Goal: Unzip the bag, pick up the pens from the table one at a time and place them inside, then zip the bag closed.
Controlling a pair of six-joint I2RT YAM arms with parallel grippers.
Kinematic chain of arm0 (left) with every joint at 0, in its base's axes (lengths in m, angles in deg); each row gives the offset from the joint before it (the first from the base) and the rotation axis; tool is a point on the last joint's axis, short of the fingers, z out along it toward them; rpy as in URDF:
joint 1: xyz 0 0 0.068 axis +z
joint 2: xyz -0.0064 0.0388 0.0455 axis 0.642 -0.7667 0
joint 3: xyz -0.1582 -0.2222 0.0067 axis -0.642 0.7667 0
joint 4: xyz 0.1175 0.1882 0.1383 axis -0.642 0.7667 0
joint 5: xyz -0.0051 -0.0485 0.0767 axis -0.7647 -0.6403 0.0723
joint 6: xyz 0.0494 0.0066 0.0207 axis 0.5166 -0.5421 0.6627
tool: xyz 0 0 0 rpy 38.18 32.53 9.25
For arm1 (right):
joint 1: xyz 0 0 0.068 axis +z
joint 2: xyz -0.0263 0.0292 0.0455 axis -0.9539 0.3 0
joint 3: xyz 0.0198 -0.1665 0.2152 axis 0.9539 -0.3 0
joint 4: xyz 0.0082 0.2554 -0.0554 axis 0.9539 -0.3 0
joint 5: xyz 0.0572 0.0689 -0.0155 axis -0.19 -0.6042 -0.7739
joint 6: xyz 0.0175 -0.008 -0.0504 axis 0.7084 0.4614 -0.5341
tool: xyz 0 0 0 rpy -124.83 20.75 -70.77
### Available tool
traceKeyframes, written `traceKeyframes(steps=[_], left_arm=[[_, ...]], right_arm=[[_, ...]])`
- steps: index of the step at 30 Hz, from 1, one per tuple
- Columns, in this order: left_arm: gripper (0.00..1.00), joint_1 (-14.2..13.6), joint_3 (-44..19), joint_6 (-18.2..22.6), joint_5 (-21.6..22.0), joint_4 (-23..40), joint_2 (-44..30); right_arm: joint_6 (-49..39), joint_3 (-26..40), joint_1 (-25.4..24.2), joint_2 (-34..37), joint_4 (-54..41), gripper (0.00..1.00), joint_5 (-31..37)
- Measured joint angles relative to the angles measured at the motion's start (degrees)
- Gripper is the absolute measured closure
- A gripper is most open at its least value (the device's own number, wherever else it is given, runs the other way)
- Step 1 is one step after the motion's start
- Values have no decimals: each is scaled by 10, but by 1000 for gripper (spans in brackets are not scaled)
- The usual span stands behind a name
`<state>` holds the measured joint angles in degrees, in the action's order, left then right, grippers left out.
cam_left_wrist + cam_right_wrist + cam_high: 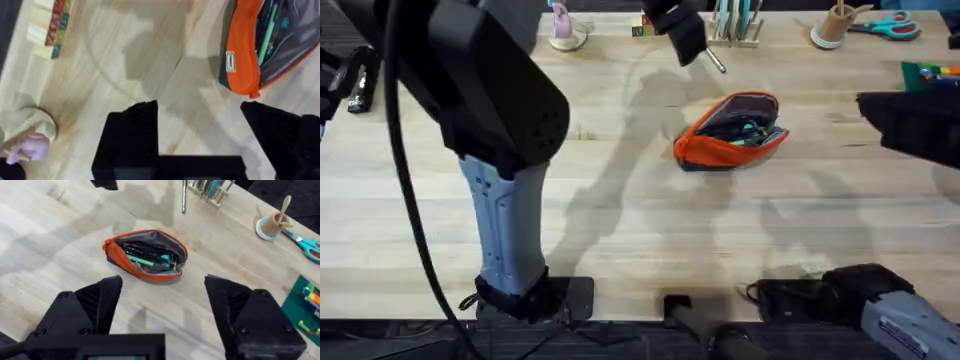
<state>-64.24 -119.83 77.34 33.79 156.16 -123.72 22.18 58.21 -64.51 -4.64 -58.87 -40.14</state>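
The orange bag point(720, 148) lies unzipped on the table point(620, 200), right of centre. A green pen point(145, 261) and dark pens sit inside the bag point(116, 247). A silver pen point(717, 62) lies on the wood behind the bag, also seen as the silver pen point(184, 197). My left gripper point(692, 48) hovers at the back just left of that pen, open and holding nothing; in its wrist view the left gripper point(200, 130) has the bag point(242, 60) off to one side. My right gripper point(910, 125) hangs open right of the bag, the right gripper point(165, 310) facing it.
At the back stand a wooden rack of tools point(735, 28), a cup of wooden sticks point(832, 27), teal scissors point(892, 26) and a pink item on a dish point(563, 32). A green mat point(930, 72) lies at the far right. Wooden blocks point(50, 25) sit near the left gripper.
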Motion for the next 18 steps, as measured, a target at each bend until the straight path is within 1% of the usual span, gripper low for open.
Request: traceKeyframes(steps=[7,12,14,16,18], left_arm=[[6,34,0,5,-18,26,14],[5,64,2,6,-38,43,51],[6,79,14,7,-41,39,74],[6,94,42,10,-45,33,102],[6,108,80,25,-58,33,130]], right_arm=[[0,0,0,0,22,5,0],[0,0,0,0,23,5,1],[3,0,0,0,23,4,2],[10,0,0,1,23,4,2],[18,0,0,5,23,5,2]])
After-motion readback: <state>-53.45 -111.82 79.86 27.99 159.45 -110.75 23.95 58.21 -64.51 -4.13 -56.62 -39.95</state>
